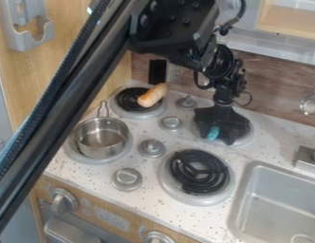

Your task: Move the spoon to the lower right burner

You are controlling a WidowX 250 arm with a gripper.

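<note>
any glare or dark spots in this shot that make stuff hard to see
Camera view: small glints on the pot and a pale streak along the arm; also camera view: the gripper is so dark its detail merges

The camera stood above the stove's front side, looking down at a slant across the tabletop (272, 142) toward the brown back wall (271, 71). It was near enough that the burners (198, 171) spread through mid-view and the lower right edge cut off the sink (274, 204).

Pale wooden panel (63, 54), brown backsplash (274, 81)
</note>
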